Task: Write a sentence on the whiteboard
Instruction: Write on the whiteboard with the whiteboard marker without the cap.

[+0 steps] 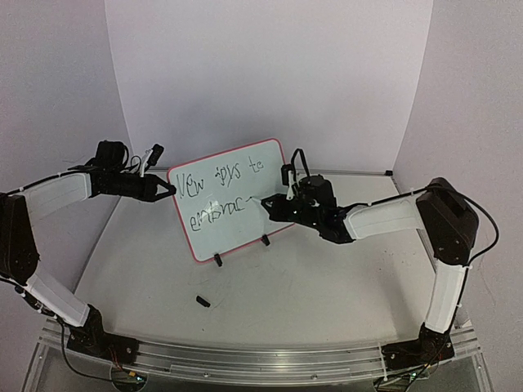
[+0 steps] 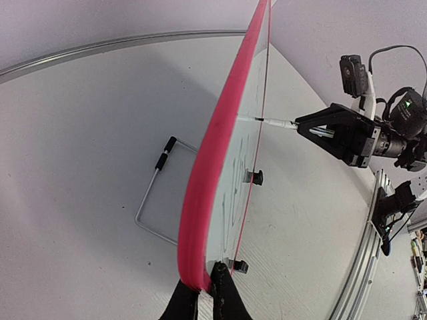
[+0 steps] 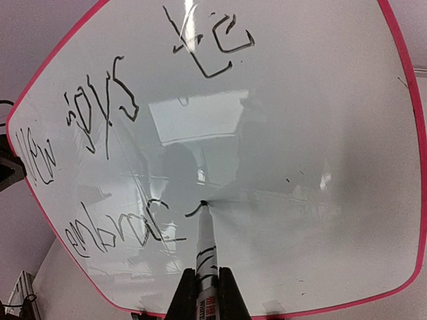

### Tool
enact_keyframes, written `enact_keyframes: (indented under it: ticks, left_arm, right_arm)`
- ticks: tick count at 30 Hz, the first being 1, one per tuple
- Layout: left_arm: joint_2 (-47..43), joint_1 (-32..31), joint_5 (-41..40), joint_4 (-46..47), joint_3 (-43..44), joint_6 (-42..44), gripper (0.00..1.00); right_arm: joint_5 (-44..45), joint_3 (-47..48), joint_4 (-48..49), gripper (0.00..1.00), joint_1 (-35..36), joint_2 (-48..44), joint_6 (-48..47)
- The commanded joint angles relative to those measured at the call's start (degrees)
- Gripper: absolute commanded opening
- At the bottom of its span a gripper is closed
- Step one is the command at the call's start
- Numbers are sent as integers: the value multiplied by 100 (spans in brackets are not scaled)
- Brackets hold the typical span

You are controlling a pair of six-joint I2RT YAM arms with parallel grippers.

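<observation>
whiteboard (image 1: 245, 233) | sentence (image 1: 222, 175) reads roughly "New joys to embrac" | marker (image 3: 205, 247) tip touching

The top external camera looks down on the worktop (image 1: 327, 286) from its near edge. The left wrist camera sights the whiteboard (image 2: 210, 167) edge-on, close; the right wrist camera faces its front. All three share it.

Sentence (image 1: 222, 192) seen handwritten in black on whiteboard (image 1: 245, 235), two lines. Top line read as "New joys to". Lower line read as "embrac", followed by short stroke at marker (image 3: 205, 260) tip. Red and black print noted on marker barrel, not readable.
</observation>
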Motion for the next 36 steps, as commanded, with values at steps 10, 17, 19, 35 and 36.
enact_keyframes:
  ticks: [10, 17, 19, 35, 36]
  left_arm:
    - [166, -72, -521, -505, 32, 223, 0]
    - [174, -78, -521, -515, 27, 224, 0]
    - [171, -79, -521, -515, 33, 226, 0]
    - [175, -73, -524, -515, 34, 223, 0]
    - [175, -75, -526, -515, 35, 223, 0]
  right_arm:
    - [-348, 422, 134, 0, -46, 241, 4]
    - [-439, 329, 128, 0, -46, 290, 93]
    - [-465, 254, 129, 0, -43, 273, 121]
    - [-418, -265, 243, 0, -37, 184, 335]
    - [-361, -288, 247, 0, -37, 157, 332]
